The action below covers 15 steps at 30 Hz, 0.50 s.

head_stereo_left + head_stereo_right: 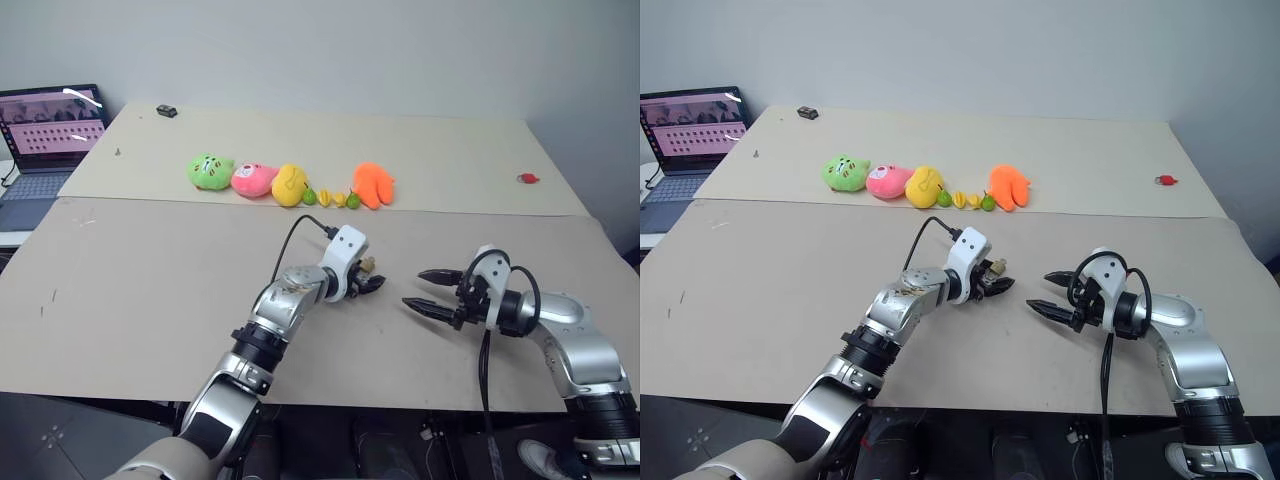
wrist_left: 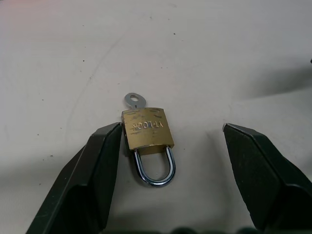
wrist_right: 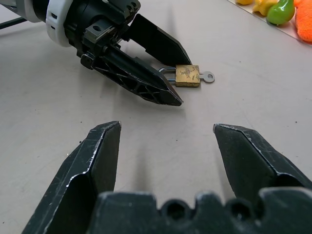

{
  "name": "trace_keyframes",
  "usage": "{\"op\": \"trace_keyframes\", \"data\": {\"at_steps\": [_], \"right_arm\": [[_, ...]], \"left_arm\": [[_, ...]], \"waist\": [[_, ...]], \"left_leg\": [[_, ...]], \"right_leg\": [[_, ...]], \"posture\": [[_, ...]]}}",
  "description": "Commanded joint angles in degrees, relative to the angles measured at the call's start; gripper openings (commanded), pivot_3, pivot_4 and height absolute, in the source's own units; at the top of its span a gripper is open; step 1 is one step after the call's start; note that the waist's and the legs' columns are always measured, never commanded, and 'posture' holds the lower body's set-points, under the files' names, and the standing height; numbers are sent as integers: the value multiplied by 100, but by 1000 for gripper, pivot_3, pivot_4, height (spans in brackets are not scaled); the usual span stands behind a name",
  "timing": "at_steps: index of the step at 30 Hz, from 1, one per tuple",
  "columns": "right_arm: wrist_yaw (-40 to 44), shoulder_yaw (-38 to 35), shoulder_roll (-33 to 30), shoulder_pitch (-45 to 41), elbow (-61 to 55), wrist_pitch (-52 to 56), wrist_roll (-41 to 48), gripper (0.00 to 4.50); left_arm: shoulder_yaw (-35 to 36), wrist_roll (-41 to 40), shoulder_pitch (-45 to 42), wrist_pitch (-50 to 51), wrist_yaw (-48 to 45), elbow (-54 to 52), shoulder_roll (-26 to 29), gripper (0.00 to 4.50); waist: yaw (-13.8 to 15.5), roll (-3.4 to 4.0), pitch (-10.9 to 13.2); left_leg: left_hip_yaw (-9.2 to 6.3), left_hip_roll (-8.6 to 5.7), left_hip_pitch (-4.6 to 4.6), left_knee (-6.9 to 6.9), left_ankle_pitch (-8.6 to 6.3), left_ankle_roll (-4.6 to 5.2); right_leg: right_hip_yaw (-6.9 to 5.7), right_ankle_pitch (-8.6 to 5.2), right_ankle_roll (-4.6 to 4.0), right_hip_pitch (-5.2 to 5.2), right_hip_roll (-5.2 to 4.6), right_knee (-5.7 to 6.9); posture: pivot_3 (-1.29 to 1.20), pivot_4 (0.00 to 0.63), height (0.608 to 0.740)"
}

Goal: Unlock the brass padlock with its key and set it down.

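Note:
The brass padlock (image 2: 147,128) lies flat on the beige table (image 1: 150,290), its silvery shackle (image 2: 156,170) closed and pointing toward my left wrist. The key (image 2: 135,101) sticks out of its bottom end. My left gripper (image 2: 171,127) is open and low over the table, one finger on each side of the padlock, the left finger (image 2: 100,161) close against the body and the other well apart. My right gripper (image 1: 413,288) stands open a short way to the right, facing the left gripper (image 3: 185,82) and the padlock (image 3: 187,76), with nothing between its fingers.
A row of plush toys (image 1: 250,178) and small toy fruits (image 1: 332,197) lies across the back half of the table. A laptop (image 1: 45,140) sits off the far left edge. A small red object (image 1: 528,178) lies at the back right, a small dark object (image 1: 166,111) at the back left.

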Motion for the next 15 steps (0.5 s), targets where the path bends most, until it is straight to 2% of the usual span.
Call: {"op": "trace_keyframes", "data": {"at_steps": [1, 6, 9, 13, 15], "right_arm": [[-19, -215, -28, -122, -88, -88, 130, 3621], [7, -200, -40, -178, -22, -114, 113, 3621], [21, -196, -47, -212, 27, -127, 101, 3643], [46, -199, -54, -243, 77, -145, 94, 3643], [49, -196, -53, -258, 92, -147, 88, 3643]], "left_arm": [[-18, 166, -39, 306, 199, 319, 8, 3507], [0, 195, -51, 362, 219, 351, 161, 3507], [1, 163, 35, 326, 187, 239, 199, 2791], [-13, 176, 126, 254, 168, 147, 249, 1321], [12, 193, 118, 233, 183, 194, 260, 851]], "waist": [[3, 0, -3], [-26, 0, -3], [-56, 0, -3], [-73, 0, -3], [-71, 0, -3]], "left_leg": [[0, 0, 2, 0, 0, 0], [-1, 0, 44, -3, -1, 0], [0, 1, 71, -8, -2, 0], [0, 1, 78, -31, -2, 0], [0, 1, 77, -35, -3, 1]], "right_leg": [[0, 0, 1, 4, 0, -1], [-2, -2, 4, 51, 0, -16], [-1, -4, 3, 71, 0, -18], [-1, -10, -2, 69, 1, -20], [-1, -13, -1, 68, 1, -21]], "posture": [[0, 150, 717], [0, 150, 717], [0, 150, 717], [0, 150, 717], [0, 150, 717]]}}
